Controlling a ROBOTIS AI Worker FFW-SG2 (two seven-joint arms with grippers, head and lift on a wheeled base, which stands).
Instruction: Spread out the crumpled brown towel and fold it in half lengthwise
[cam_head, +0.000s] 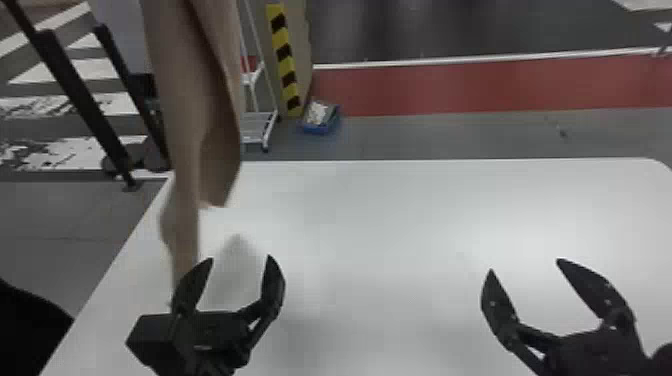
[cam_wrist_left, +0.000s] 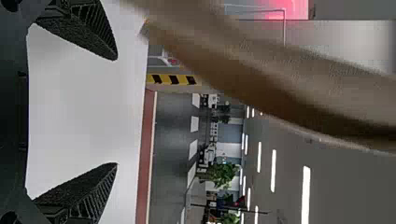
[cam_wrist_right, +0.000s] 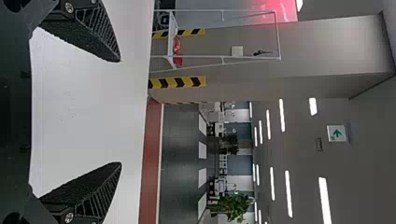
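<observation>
The brown towel (cam_head: 192, 115) hangs down from above over the white table's left side, its lower end beyond and beside my left gripper (cam_head: 240, 270); what holds its top is hidden. In the left wrist view the towel (cam_wrist_left: 280, 79) stretches blurred across the upper part, past the tips of my left gripper (cam_wrist_left: 116, 112), which is open with nothing between its fingers. My right gripper (cam_head: 525, 265) stands open and empty above the table's right half. The right wrist view has this right gripper (cam_wrist_right: 120, 112) with its fingers wide apart.
Beneath both grippers lies the white table (cam_head: 380, 210), its far edge straight and its left edge slanting. On the floor behind are a blue bin (cam_head: 320, 127), a white rack (cam_head: 257, 125) and a yellow-black striped post (cam_head: 285, 60). Dark legs of a stand are at the far left.
</observation>
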